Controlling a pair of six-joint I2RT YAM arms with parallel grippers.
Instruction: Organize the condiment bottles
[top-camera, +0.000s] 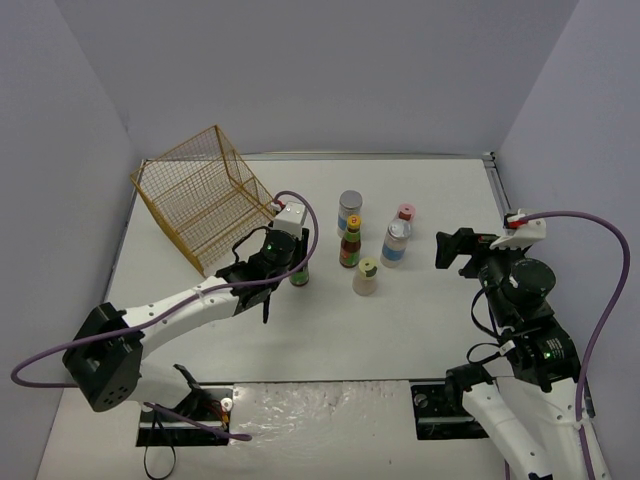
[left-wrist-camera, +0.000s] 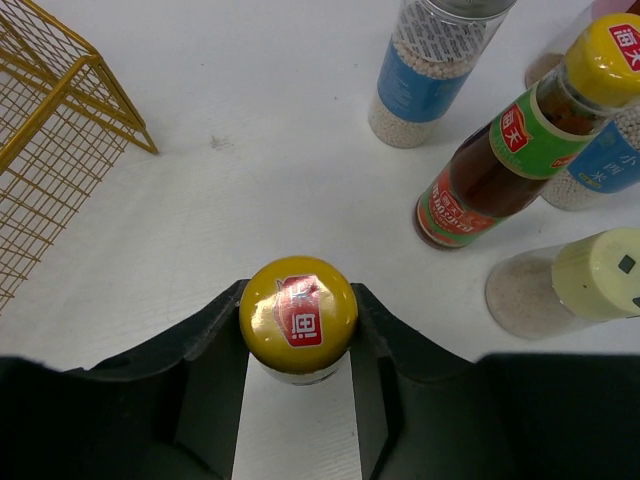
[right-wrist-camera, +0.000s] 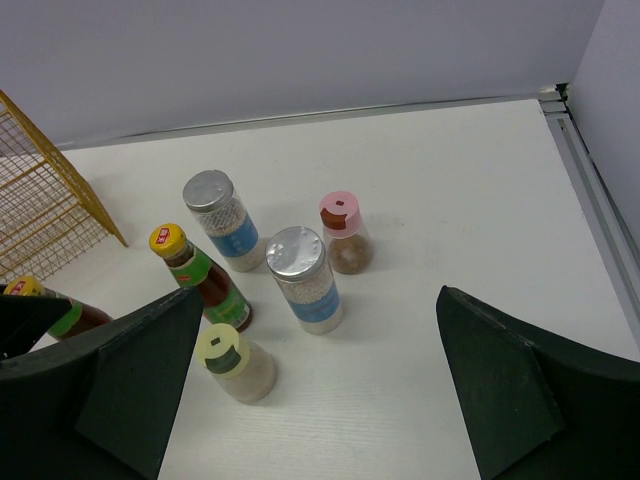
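Note:
My left gripper is shut on a dark yellow-capped bottle, its jaws pressed on both sides of the cap. The bottle stands upright on the table, left of the group. The other dark yellow-capped bottle, two silver-lidded blue-labelled bottles, the pink-capped bottle and the pale green-capped bottle stand clustered mid-table. My right gripper is open and empty, right of the cluster. Its view shows the pink-capped bottle and the nearer silver-lidded bottle ahead of it.
A gold wire basket lies tipped on its side at the back left, close behind my left gripper; its corner shows in the left wrist view. The table's right edge rail runs beside my right arm.

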